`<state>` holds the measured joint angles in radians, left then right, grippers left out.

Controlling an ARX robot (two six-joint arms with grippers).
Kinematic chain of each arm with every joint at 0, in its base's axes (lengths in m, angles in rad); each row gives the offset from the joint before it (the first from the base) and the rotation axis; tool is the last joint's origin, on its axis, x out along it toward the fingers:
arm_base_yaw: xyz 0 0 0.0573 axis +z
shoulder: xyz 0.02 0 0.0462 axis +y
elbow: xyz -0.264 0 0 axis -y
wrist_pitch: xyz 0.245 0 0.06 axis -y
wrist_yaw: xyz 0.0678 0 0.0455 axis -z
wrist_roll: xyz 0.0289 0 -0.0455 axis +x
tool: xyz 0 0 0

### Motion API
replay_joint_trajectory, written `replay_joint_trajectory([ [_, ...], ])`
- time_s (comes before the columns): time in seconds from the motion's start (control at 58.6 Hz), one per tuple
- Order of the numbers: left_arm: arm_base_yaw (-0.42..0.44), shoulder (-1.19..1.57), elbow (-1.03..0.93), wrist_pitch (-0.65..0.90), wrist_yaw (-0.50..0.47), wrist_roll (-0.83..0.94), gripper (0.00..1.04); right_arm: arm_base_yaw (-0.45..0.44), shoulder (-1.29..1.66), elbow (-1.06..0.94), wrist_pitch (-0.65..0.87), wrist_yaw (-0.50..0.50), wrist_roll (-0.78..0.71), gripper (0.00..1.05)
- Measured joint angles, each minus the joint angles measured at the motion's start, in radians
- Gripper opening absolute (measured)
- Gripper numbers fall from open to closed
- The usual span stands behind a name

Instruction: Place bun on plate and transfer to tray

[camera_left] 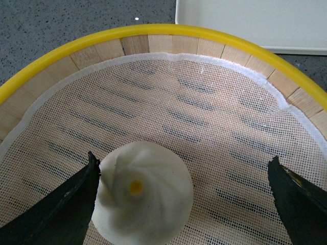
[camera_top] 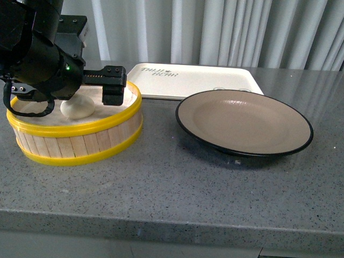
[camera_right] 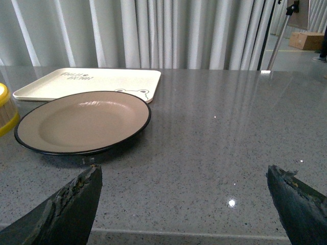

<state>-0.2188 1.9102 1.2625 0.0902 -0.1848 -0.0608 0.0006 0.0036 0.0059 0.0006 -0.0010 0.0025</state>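
Observation:
The white pleated bun (camera_top: 78, 107) lies on mesh inside a round wooden basket (camera_top: 75, 142) at the left. My left gripper (camera_top: 80, 97) is open and low over the basket. In the left wrist view the gripper (camera_left: 183, 158) straddles the bun (camera_left: 143, 199), which sits close against one finger (camera_left: 71, 204) and well apart from the other. The tan plate with a black rim (camera_top: 244, 122) lies empty at centre right. The cream tray (camera_top: 193, 80) lies behind it, empty. My right gripper (camera_right: 183, 168) is open and empty above bare counter, out of the front view.
The basket has yellow rims and a white mesh liner (camera_left: 204, 112). The right wrist view shows the plate (camera_right: 84, 120), the tray (camera_right: 92, 81) and the basket's edge (camera_right: 6, 109). Grey curtains hang behind the grey stone counter (camera_top: 172, 188).

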Motion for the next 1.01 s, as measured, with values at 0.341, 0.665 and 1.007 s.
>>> replay_joint_trajectory([
  [0.341, 0.003, 0.006, 0.000, -0.008, -0.003, 0.004, 0.98, 0.000, 0.000, 0.000, 0.000, 0.000, 0.000, 0.96],
  [0.665, 0.006, 0.006, -0.006, -0.019, 0.002, 0.004, 0.50, 0.000, 0.000, 0.000, 0.000, 0.000, 0.000, 0.96],
  [1.007, 0.007, -0.017, -0.013, -0.019, 0.030, -0.015, 0.06, 0.000, 0.000, 0.000, 0.000, 0.000, 0.000, 0.96],
])
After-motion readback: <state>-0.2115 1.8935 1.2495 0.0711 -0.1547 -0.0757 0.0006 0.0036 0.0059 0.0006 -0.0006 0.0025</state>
